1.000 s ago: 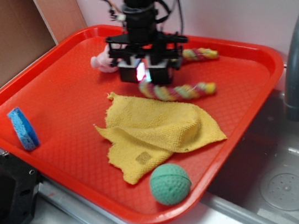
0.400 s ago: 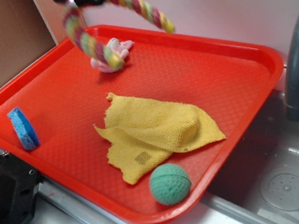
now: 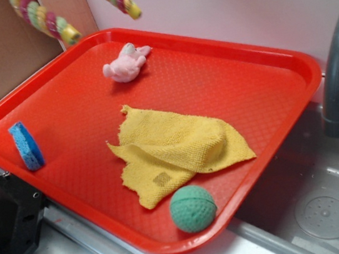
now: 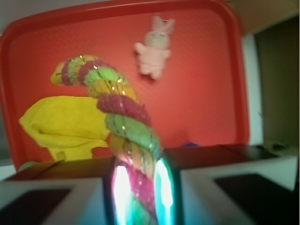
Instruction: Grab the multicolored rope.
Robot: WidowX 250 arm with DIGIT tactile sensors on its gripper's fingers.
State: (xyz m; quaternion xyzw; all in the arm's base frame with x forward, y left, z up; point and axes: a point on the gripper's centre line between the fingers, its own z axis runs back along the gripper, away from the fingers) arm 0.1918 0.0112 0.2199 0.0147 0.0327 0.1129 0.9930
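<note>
Wrist view shows the gripper point(image 4: 139, 192) clamped on the rope point(image 4: 123, 140), which runs forward and curls left above the tray point(image 4: 201, 108). In the exterior view both rope ends point(image 3: 54, 23) dangle high over the tray's far corner, axis hanging downward; the grasp looks complete.

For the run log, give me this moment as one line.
gripper: shut on rope | rope: lifted above tray | grab: done
</note>
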